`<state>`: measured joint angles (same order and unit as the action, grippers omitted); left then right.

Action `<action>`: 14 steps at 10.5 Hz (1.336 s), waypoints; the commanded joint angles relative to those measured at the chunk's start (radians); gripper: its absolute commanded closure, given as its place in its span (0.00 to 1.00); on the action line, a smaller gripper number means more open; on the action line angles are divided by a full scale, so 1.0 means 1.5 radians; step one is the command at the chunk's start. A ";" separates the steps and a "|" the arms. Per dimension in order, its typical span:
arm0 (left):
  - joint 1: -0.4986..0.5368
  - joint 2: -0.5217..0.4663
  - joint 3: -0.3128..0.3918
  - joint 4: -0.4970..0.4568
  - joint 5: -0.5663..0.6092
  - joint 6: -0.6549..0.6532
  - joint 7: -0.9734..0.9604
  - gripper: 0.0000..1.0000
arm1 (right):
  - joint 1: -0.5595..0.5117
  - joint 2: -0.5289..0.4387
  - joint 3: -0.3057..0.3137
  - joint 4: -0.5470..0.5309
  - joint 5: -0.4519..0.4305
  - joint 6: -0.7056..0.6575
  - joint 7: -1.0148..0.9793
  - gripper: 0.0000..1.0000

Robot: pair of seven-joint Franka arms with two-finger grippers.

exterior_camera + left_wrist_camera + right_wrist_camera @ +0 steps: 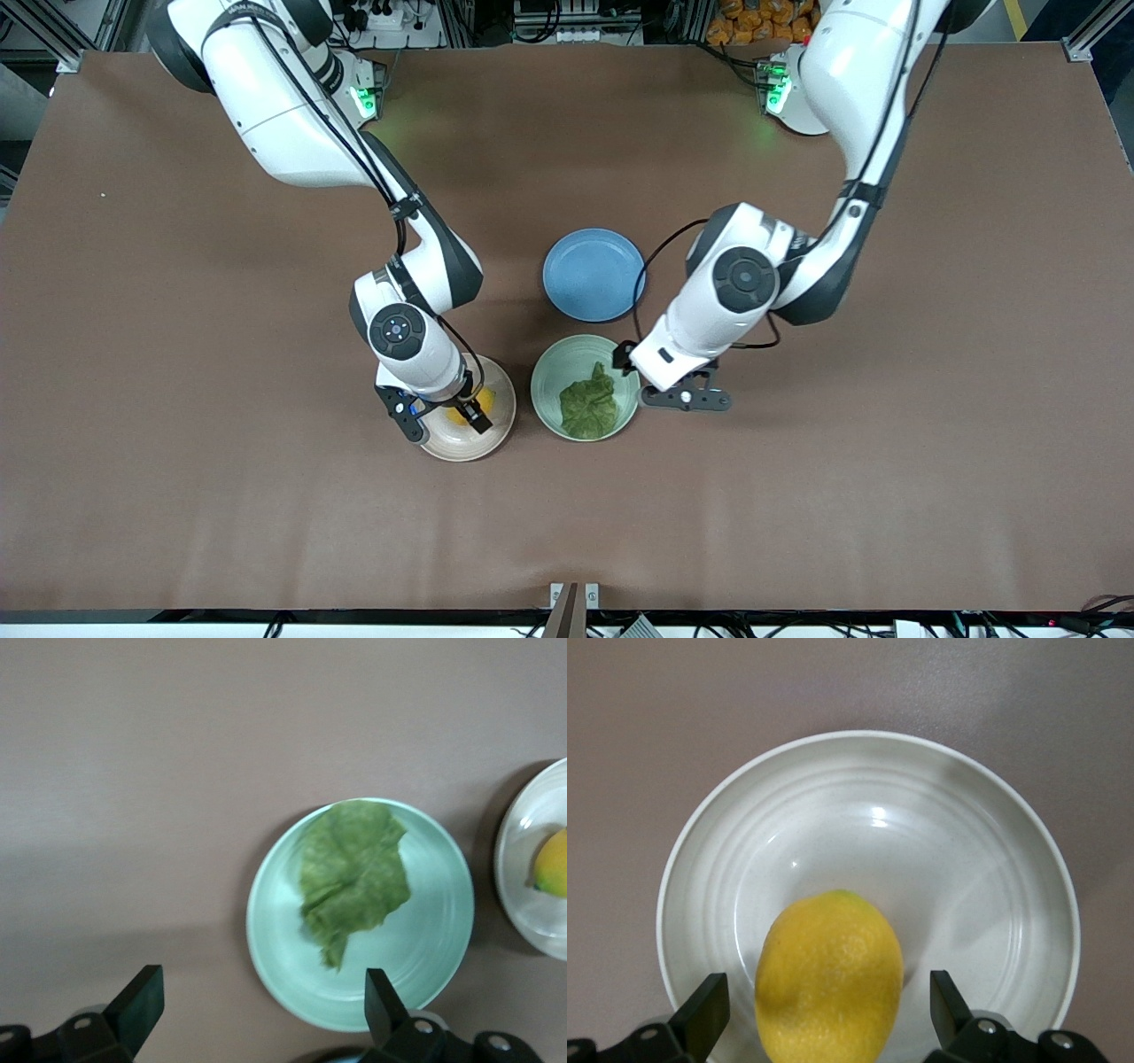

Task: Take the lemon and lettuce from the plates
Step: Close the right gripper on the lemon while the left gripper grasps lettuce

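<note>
On the brown worktop (177, 354), toward the right arm's end, sits the beige plate (496, 425) with the lemon (469, 409) in it. The right gripper (440, 424) hangs low over this plate with its fingers (702, 1010) spread wide and holding nothing. In the right wrist view the lemon (829, 979) lies squarely between the two fingers, its long axis running along the line of approach and across the line from one finger to the other, so the fingers would close on its narrow waist. I judge a straight descent is all this grasp needs.

Just beside that plate, toward the left arm's end, is the mint green plate (545, 399) carrying the lettuce (589, 406), a flat wrinkled leaf. The blue plate (594, 275) stands bare, farther from the front camera than the green one.

The left gripper (687, 399) hovers over the worktop just off the green plate's rim, fingers (137, 1005) fully apart and empty. In the left wrist view the lettuce (354, 877) lies ahead of the fingers and off toward one of them, not between them, its long axis roughly along the approach. The left arm is the nearer one to the leaf, yet it probably has to shift in over the plate before going down
</note>
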<state>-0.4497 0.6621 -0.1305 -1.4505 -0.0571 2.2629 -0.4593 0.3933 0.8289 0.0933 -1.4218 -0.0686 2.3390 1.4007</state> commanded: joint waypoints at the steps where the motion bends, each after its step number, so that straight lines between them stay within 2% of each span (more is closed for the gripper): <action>1: -0.037 0.051 0.010 0.018 -0.008 0.102 -0.051 0.00 | 0.006 0.023 -0.003 0.023 -0.118 0.001 0.012 0.60; 2: -0.041 0.067 0.010 0.024 -0.008 0.125 -0.056 0.00 | 0.006 0.024 -0.003 0.022 -0.142 0.001 0.007 0.77; 3: -0.043 0.079 0.011 0.030 -0.008 0.140 -0.057 0.00 | 0.006 0.024 -0.002 0.022 -0.153 0.000 0.004 0.89; 7: -0.044 0.126 0.012 0.051 -0.008 0.194 -0.097 0.00 | -0.007 0.011 0.000 0.025 -0.143 -0.009 -0.025 0.91; 10: -0.071 0.165 0.028 0.075 -0.008 0.240 -0.163 0.00 | -0.039 -0.007 0.020 0.034 -0.132 -0.066 -0.065 0.91; 12: -0.074 0.171 0.028 0.076 -0.008 0.242 -0.170 0.00 | -0.043 -0.021 0.019 0.062 -0.093 -0.122 -0.118 0.91; 14: -0.077 0.180 0.029 0.076 -0.008 0.257 -0.171 0.00 | -0.078 -0.042 0.019 0.096 -0.021 -0.196 -0.212 0.91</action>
<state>-0.5460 0.9030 -0.1077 -1.3690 -0.0571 2.6224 -0.6934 0.3350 0.8148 0.1025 -1.3211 -0.2026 2.1599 1.2296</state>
